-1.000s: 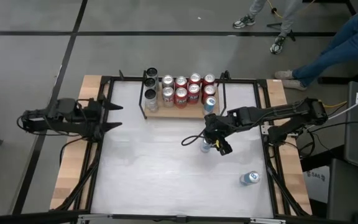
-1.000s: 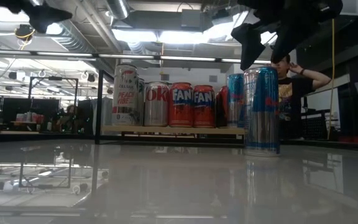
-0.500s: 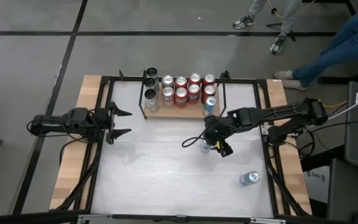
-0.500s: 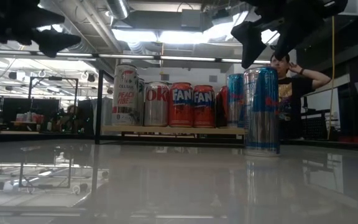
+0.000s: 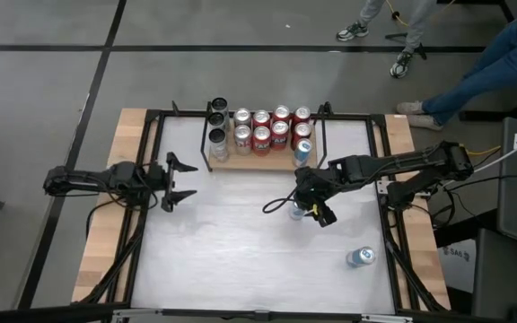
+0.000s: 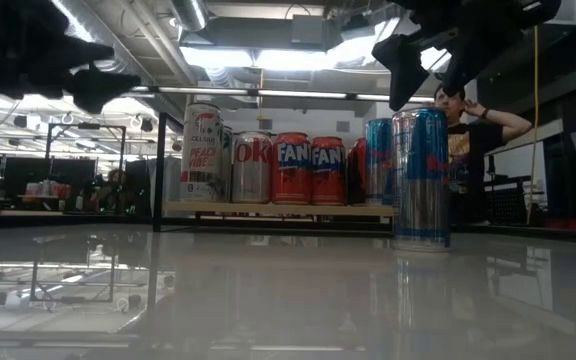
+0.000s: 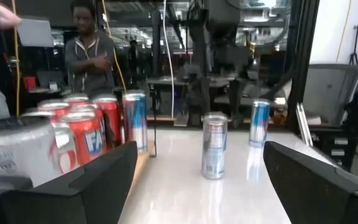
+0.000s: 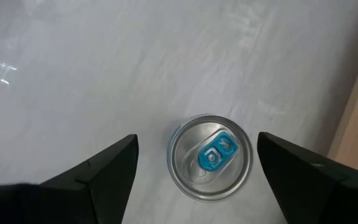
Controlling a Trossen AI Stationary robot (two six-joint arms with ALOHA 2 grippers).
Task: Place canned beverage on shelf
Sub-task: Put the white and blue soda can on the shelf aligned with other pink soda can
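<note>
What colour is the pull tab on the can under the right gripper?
Blue, on a silver lid. The right wrist view shows the can best.

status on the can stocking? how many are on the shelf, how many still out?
Done: the shelf looks nearly full, with the slim blue can at its right end. In hand: the right gripper hovers open over an upright can, no grip yet. Left: that can, plus another can near the table's front right. The left gripper is open and empty.

Two dark jointed arms, black pointed fingers (image 8: 104, 171), trailing cables.
</note>
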